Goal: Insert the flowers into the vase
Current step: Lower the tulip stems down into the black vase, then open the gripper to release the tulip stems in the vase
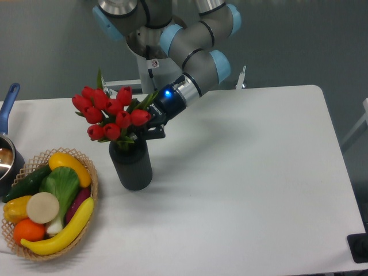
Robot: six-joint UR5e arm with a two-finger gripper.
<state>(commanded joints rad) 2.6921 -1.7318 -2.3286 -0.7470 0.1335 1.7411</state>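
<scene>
From the fixed camera, the flowers (pixel 112 112) stand with their bound stems down in the mouth of the vase (pixel 131 164), the red heads fanned out above and to the left of the rim, leaning a little that way. The vase sits upright on the white tabletop (pixel 241 172), just beside a woven basket (pixel 91 178) of vegetables at the left, with a pot (pixel 7 155) at the far left edge. The gripper (pixel 150 127) reaches in from the right, low against the bunch just above the vase mouth; leaves and blooms hide its jaws, so whether they pinch the stems or have spread cannot be told. The bunch looks light but top-heavy and soft: the heads would crush or bend under pressure, while the tied stems look like the firm part, so those are the place to hold it, low and near the binding. The ribbed matte vase looks light enough to tip if the bunch is pushed sideways.
</scene>
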